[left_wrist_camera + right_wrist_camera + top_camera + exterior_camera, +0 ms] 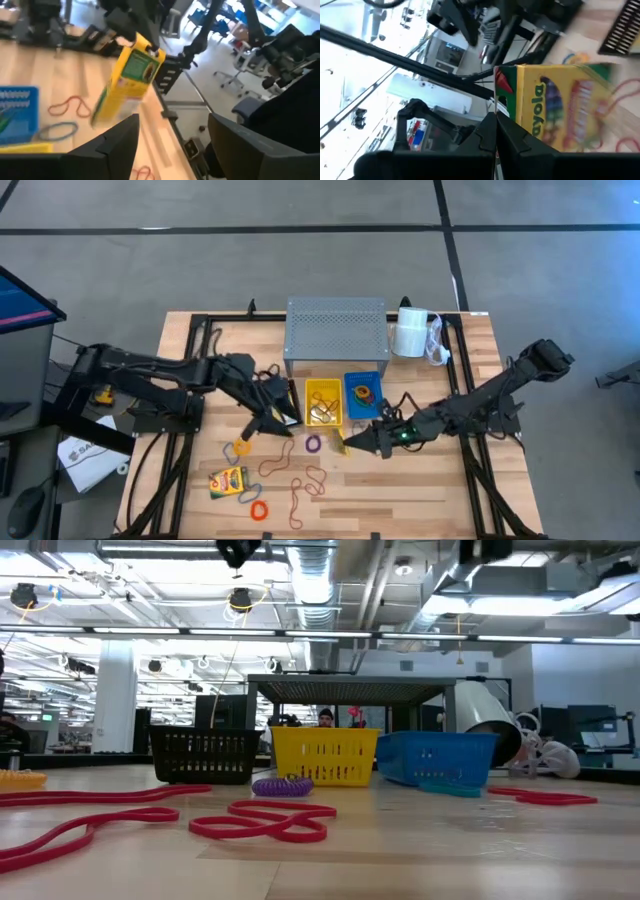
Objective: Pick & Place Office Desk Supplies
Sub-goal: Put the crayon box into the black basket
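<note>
A yellow-and-green crayon box point(131, 76) hangs over the table's middle, with my right gripper point(496, 131) shut on it; the high view shows it as a yellow bit point(340, 443) at that gripper's tip. My left gripper point(172, 150) stands open just to the left of it point(280, 420), its fingers apart and touching nothing. A second crayon box point(228, 481) lies flat near the front left. Rubber bands in red point(312, 480), orange point(260, 509) and purple point(313, 444) lie loose on the wood. My right gripper pinches the crayon box by its upper end point(146, 48), at an edge of the flap end point(506, 107), between its two shut fingers. The box hangs tilted below the fingers, lifted clear of the table.
A yellow basket point(323, 402) and a blue basket point(363, 393) stand side by side before the grey perforated riser point(335, 330); a black basket point(205, 755) stands left of them. A white roll point(410, 332) lies at the back right. Bare wood shows at the front right.
</note>
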Available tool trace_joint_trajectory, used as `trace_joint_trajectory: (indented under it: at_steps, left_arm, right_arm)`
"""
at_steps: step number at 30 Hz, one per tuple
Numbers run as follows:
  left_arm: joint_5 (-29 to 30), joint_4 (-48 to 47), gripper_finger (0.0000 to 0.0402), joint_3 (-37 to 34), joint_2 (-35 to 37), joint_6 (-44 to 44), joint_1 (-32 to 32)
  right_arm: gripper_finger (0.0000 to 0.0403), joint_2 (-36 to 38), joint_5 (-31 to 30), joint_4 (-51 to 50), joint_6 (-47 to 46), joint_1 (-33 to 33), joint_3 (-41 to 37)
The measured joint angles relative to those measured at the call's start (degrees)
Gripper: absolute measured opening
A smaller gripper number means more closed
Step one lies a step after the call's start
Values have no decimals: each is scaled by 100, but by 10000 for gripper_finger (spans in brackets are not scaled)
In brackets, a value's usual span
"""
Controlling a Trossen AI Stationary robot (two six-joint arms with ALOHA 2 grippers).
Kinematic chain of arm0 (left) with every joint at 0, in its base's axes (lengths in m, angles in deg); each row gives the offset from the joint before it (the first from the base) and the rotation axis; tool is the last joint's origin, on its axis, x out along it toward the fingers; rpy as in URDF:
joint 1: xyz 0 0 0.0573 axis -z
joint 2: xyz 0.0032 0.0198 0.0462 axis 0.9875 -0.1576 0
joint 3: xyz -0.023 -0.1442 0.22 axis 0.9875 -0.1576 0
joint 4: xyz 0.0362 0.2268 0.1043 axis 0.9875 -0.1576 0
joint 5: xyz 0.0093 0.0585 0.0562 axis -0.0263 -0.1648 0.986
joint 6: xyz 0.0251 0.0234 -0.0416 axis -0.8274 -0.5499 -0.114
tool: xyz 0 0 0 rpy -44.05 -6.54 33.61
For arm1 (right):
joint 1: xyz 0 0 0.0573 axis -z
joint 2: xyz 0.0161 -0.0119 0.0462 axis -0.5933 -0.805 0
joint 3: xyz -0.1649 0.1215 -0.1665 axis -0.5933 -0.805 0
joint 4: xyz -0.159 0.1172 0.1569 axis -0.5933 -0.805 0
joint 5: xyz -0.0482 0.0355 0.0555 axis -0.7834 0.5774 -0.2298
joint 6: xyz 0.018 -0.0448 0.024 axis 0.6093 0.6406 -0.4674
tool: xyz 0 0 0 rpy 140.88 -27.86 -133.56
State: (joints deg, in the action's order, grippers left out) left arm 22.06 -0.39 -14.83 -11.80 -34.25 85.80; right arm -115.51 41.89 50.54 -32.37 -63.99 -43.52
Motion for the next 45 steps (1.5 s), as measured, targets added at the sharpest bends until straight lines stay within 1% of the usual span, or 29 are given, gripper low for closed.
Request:
trace_joint_trajectory:
  at_steps: [2, 4, 6, 7, 9, 18, 23, 29, 32, 38, 45]
  left_arm:
    - [-4, 109, 246, -4, -143, -2, 47]
    - [-4, 384, 255, 2, -310, 5, 114]
    - [-5, 431, 262, -11, -407, 9, 147]
    - [-6, 637, 264, -4, -489, 11, 175]
    - [-10, 710, 266, -9, -552, 13, 216]
    - [12, 1793, 266, -2, -996, 7, 358]
    - [247, 1877, 265, -4, -999, -156, 299]
    - [266, 1945, 265, -4, -999, -301, 260]
    - [398, 1963, 265, -4, -999, -308, 249]
    - [419, 1961, 265, -4, -999, -306, 249]
    - [437, 2087, 265, -4, -999, -293, 249]
  right_arm:
    - [0, -16, 118, -23, 154, 38, 125]
    - [0, -28, 136, -13, 225, 50, 190]
    - [0, -35, 141, -33, 236, 50, 222]
    - [0, -35, 141, -27, 236, 50, 227]
    - [0, -35, 139, -4, 234, 50, 228]
    - [0, -42, 152, 182, 200, 48, 228]
    - [0, -42, 152, 332, 217, 24, 228]
    - [0, -42, 145, 337, 144, -55, 228]
    - [0, -42, 145, 441, 125, -71, 228]
    - [0, -42, 141, 725, 129, -90, 228]
    - [0, -99, 141, 742, 115, -73, 277]
